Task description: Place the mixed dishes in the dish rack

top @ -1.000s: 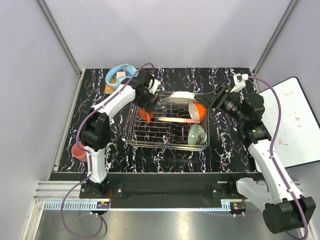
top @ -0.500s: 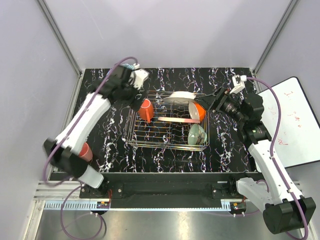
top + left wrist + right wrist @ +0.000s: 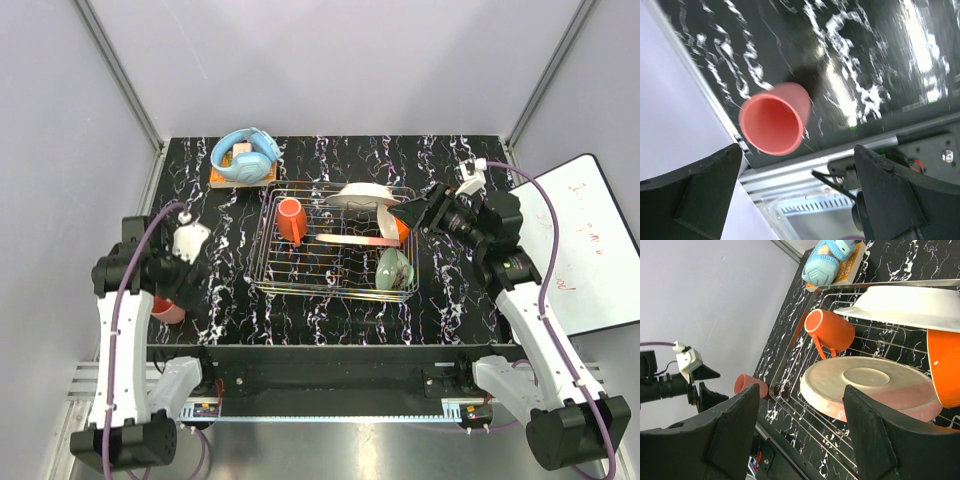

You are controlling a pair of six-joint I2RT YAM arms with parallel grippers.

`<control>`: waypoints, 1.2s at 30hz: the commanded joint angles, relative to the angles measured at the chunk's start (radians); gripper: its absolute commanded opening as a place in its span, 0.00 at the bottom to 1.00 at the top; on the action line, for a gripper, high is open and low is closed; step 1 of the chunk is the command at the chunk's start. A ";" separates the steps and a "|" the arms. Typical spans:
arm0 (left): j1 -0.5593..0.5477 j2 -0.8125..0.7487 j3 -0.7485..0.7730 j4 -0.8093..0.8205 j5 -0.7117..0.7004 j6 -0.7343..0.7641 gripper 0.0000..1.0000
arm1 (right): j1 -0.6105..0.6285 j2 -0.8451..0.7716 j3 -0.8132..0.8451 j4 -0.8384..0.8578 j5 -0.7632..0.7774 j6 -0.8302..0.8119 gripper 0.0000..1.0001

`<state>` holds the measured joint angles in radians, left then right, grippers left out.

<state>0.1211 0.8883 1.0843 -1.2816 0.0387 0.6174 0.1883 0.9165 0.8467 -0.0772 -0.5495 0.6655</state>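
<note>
Left gripper [image 3: 797, 152] hangs above the pink cup [image 3: 774, 124] with its jaws spread wide and empty. That cup is the one dish outside the dish rack [image 3: 262, 250], sitting at the near-left corner of the table [image 3: 330, 310], right by the edge rail and the wall. That's the trouble spot: a finger catching the rim on the way down could roll the cup or nudge it off the front edge, and the wall leaves little room on that side. The cup stands upright. Across the table, the right gripper [image 3: 412, 213] sits by the rack's far-right corner, claw parted, nothing in it, just beside the orange bowl [image 3: 946, 370]. A careless swing there could tip the leaning white plate [image 3: 910, 305] or jostle the pink-and-cream plate [image 3: 865, 385].
</note>
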 commanded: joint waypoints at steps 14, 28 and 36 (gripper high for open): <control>0.005 0.086 -0.213 0.287 -0.077 0.022 0.95 | -0.006 -0.093 -0.030 -0.022 0.002 -0.009 0.72; 0.015 0.132 -0.319 0.367 -0.111 0.024 0.83 | -0.006 -0.090 -0.037 -0.062 0.019 -0.023 0.70; 0.014 0.054 -0.204 0.436 -0.111 -0.019 0.88 | -0.007 -0.084 -0.072 -0.045 0.017 -0.014 0.70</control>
<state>0.1291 0.9604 0.7734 -0.9260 -0.0578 0.6312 0.1883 0.8326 0.7918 -0.1539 -0.5396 0.6586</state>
